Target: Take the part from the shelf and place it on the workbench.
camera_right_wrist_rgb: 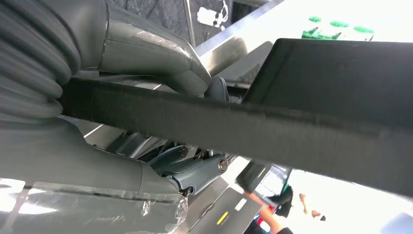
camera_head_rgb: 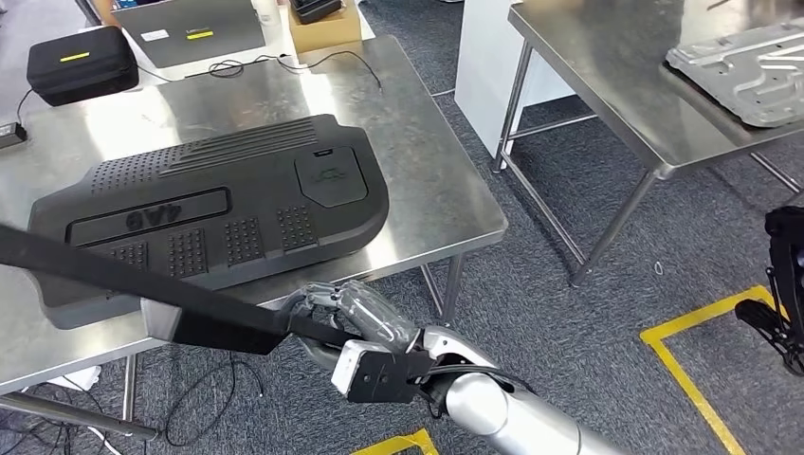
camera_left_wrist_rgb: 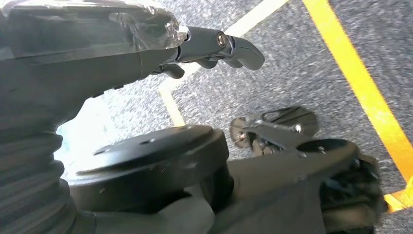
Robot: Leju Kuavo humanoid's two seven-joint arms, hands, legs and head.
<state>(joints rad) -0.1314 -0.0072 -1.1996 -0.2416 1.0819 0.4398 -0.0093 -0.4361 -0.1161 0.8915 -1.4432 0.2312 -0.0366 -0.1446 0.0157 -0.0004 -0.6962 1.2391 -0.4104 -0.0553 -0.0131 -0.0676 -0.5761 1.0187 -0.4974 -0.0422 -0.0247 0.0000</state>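
Black flat part (camera_head_rgb: 142, 284): long dark panel, carried in the right hand (camera_head_rgb: 356, 327), running from that hand out past the picture's left edge, in front of the near edge of the steel counter (camera_head_rgb: 431, 204). Right wrist view: thumb (camera_right_wrist_rgb: 151, 51) above, fingers (camera_right_wrist_rgb: 195, 168) below, panel edge clamped between them.

Left hand (camera_left_wrist_rgb: 214, 46): hangs over grey carpet with yellow floor tape (camera_left_wrist_rgb: 360, 83); fingers open, nothing held.

Also on counter: large black moulded cover (camera_head_rgb: 218, 213); black case (camera_head_rgb: 81, 62) at the far corner.

Step in hand, as judged: carry and placement; the part is off the shelf, not yet set down.

Next move calls for: lifting the panel over the counter edge and lowering it onto bare steel beside the cover before letting go.
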